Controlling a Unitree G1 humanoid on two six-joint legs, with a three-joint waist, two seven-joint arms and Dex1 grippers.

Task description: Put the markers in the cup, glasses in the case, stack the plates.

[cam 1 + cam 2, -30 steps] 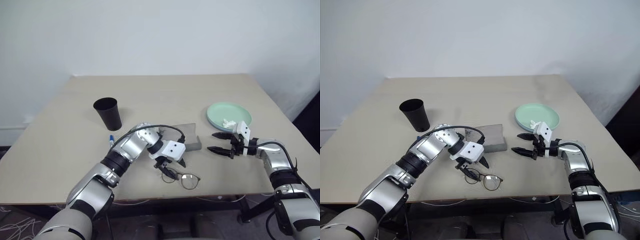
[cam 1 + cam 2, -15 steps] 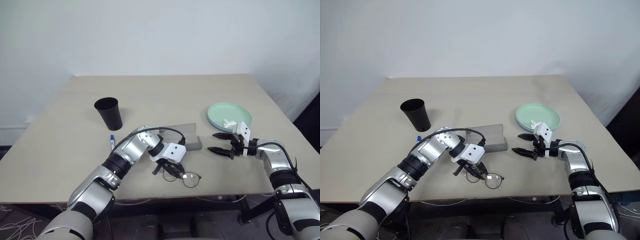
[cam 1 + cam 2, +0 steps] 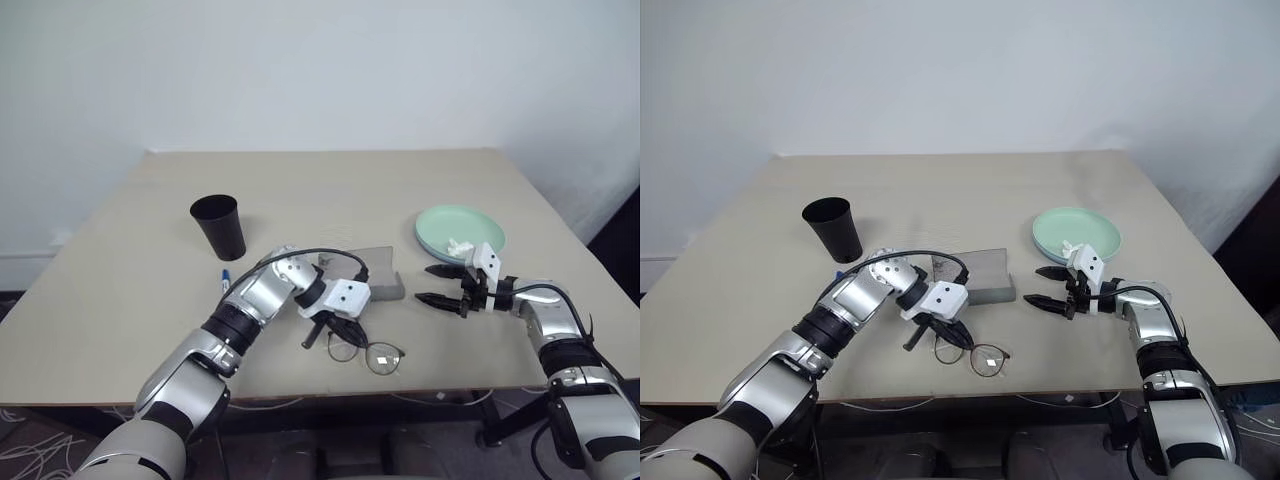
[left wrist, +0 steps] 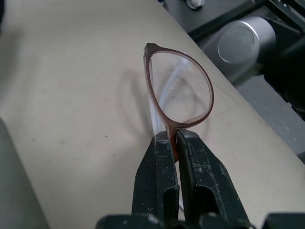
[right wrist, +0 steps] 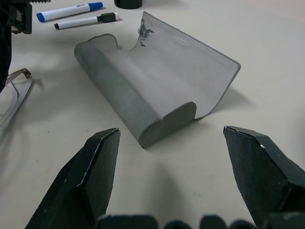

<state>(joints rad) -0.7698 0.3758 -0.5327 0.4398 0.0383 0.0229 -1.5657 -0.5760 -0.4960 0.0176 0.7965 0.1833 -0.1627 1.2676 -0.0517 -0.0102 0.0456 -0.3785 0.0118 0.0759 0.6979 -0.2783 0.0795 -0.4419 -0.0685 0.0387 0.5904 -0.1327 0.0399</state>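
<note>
The glasses [image 3: 366, 352] lie at lower centre of the head view, near the table's [image 3: 120, 300] front edge, nipped at the bridge between the fingers of the left gripper [image 3: 335, 331]. The left wrist view makes the grip plain: the two black fingers [image 4: 159, 176] are pressed together on the brown frame at the lens's inner edge, so the lens stands up from the surface. Taking the bridge there probably gives a thin, firm hold that leaves the rest of the frame free to swing toward the case.

The case [image 3: 378, 272] sits just above the glasses, middle of the frame, its lid raised like a flap, as the right wrist view shows [image 5: 157, 90]; it is ready to receive them. The right gripper [image 3: 432, 284] hovers to the case's right, jaws spread wide and holding nothing, pointed at the case's end, likely posted to steady it or shut the lid.

Further out, a marker [image 3: 223, 279] lies left of centre beside the left arm, below the black cup [image 3: 219, 226], not yet in it. The right wrist view shows two markers [image 5: 71, 11] side by side. At right, the plates [image 3: 440, 232] already sit stacked, green on top, with a white scrap [image 3: 458, 244] on it.
</note>
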